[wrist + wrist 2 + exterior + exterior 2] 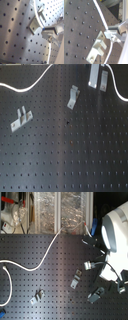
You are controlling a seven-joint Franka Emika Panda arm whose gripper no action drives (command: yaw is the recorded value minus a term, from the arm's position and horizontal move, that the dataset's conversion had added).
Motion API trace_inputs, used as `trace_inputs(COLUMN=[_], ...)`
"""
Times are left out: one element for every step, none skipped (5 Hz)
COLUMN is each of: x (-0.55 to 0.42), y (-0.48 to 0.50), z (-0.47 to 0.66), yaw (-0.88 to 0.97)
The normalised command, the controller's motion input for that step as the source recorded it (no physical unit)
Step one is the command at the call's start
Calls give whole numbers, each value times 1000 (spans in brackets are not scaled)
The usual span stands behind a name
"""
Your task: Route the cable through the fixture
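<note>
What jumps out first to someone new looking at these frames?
The white cable stands out, curving bright across the dark perforated board in the second exterior view. The big white robot arm looms at the second exterior view's right. In both wrist views the fingers pinch the cable right beside a metal bracket.

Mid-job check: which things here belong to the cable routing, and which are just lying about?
Job:
- cable
- bracket fixtures
- hand, gripping the cable

Lying about:
- foil-covered trays behind the board
- clutter in the second exterior view's upper left
</note>
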Motion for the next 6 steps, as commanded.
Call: trace_inputs(x=[-295, -313, 107, 251, 212, 60], y=[145, 205, 213, 138, -1, -31], z=[-2, -1, -82, -178, -157, 58], yaw=[0, 0, 31, 49, 14, 0])
